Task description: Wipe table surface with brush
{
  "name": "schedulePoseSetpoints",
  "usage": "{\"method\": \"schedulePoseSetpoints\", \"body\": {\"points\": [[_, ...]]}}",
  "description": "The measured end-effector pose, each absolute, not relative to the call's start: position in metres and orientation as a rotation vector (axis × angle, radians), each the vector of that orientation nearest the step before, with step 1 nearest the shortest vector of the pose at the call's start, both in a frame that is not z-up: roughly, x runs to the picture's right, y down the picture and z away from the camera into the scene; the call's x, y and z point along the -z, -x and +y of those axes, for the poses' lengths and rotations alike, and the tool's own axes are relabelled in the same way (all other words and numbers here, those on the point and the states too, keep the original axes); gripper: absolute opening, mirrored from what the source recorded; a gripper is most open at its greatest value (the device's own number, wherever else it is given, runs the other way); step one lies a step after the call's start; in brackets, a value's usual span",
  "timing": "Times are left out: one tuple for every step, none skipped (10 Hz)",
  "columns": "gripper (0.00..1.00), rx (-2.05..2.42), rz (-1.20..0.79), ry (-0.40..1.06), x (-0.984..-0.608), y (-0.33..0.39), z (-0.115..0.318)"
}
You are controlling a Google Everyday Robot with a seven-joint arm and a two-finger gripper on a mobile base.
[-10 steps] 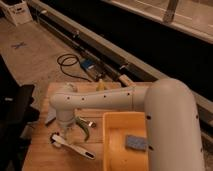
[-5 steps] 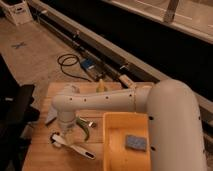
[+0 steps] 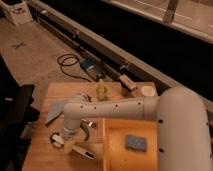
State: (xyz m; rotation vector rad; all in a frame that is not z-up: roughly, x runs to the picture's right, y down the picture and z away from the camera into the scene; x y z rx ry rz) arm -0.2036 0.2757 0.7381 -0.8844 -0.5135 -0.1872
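- My gripper point(image 3: 67, 139) hangs spread just over the brush point(image 3: 83, 151) on the table point(image 3: 42, 158).
- The brush looks light, stiff and slim; I would pinch the middle of its handle.

Dim grey floor point(image 3: 30, 60), long metal rail point(image 3: 105, 42), dark wall point(image 3: 125, 25) behind — coiled black cable point(image 3: 67, 62), white box point(image 3: 17, 11) top left.

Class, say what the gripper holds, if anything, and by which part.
Nothing, it seems: the open gripper hangs over the brush lying on the table surface.
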Motion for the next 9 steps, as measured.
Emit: {"method": "schedulePoseSetpoints", "body": {"points": [[0.65, 0.165, -0.49, 0.878, -0.736, 0.199, 0.278], [0.65, 0.153, -0.468, 0.876, -0.735, 0.198, 0.28], [0.65, 0.145, -0.449, 0.874, -0.736, 0.196, 0.282], [0.65, 0.135, -0.422, 0.875, -0.739, 0.193, 0.283], [0.65, 0.128, -0.385, 0.873, -0.743, 0.189, 0.283], [0.65, 0.12, -0.36, 0.869, -0.745, 0.187, 0.281], [0.65, 0.105, -0.324, 0.867, -0.751, 0.183, 0.281], [0.65, 0.093, -0.308, 0.87, -0.755, 0.181, 0.283], [0.6, 0.085, -0.302, 0.878, -0.76, 0.181, 0.287]]}}
